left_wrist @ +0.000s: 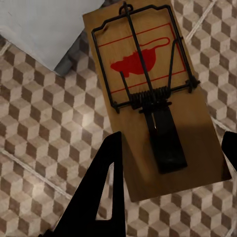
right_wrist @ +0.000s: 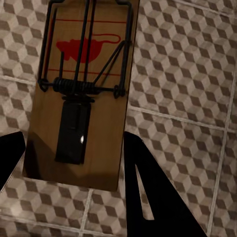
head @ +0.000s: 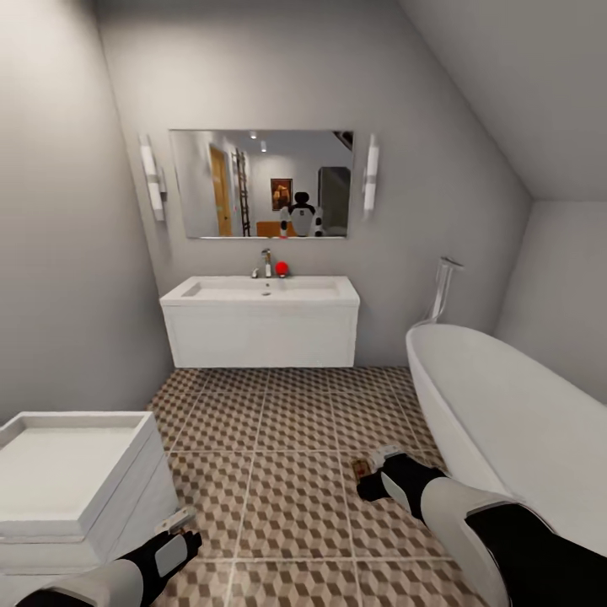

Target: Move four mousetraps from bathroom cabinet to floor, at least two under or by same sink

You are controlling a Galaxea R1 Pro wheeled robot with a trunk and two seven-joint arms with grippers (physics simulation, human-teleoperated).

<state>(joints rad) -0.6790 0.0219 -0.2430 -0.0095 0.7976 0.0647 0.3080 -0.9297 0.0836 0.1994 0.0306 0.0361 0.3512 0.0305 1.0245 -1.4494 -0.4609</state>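
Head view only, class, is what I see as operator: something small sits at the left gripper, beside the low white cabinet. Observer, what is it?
Observer: The left wrist view shows a flat brown wooden mousetrap with a red mouse print, between the black fingers of the left gripper.
Operator: And the right arm?
Observer: The right wrist view shows a second wooden mousetrap, its long edges flanked by the fingers of the right gripper.
Operator: What lies beneath that one?
Observer: Cube-patterned floor tiles.

White forearms, black wrists, black triangular cut-out fingers (left_wrist: pixel 101 197).
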